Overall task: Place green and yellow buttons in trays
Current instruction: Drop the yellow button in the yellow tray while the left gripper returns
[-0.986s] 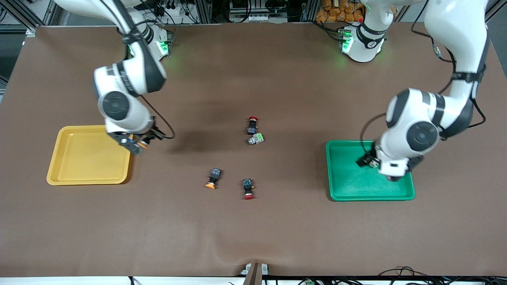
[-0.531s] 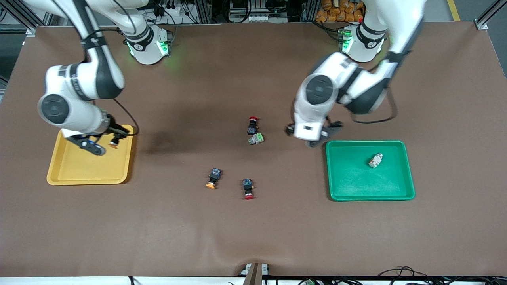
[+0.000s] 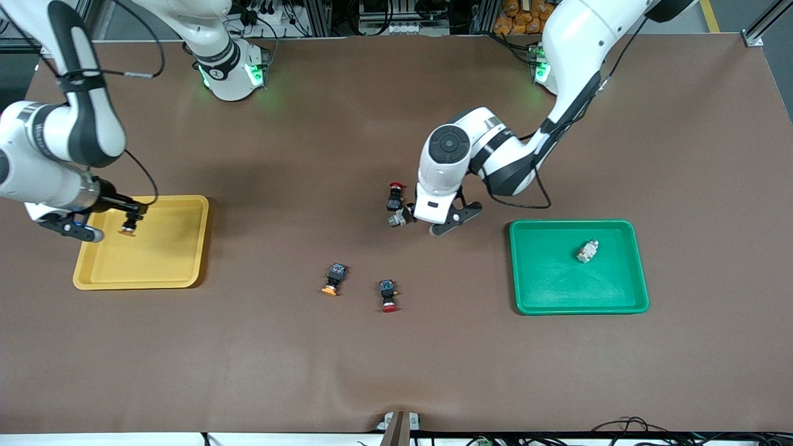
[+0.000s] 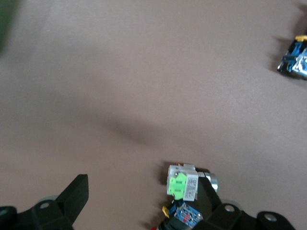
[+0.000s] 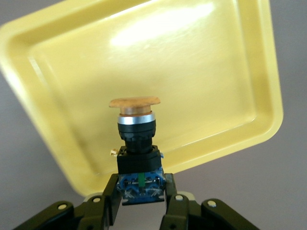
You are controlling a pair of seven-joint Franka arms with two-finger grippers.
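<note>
My right gripper (image 3: 127,224) is shut on a black-bodied yellow button (image 5: 136,139) and holds it cap-down over the yellow tray (image 3: 179,248), which also shows in the right wrist view (image 5: 216,72). My left gripper (image 3: 426,223) is open and well above the table's middle. A whitish green button (image 3: 396,218) lies on the table below its fingers, partly hidden by one finger (image 4: 207,203); it also shows in the left wrist view (image 4: 182,182). The green tray (image 3: 557,297) holds another green button (image 3: 587,251). A second yellow button (image 3: 332,280) lies on the table nearer the front camera.
A red-capped black switch (image 3: 394,194) lies just beside the green button, touching or nearly touching it. Another red-capped switch (image 3: 388,295) lies beside the loose yellow button. A blue-based switch (image 4: 295,57) shows at the edge of the left wrist view.
My left gripper let go a green button in the green tray and moved to the green button at the table's middle. My right gripper carried the yellow button over the yellow tray.
</note>
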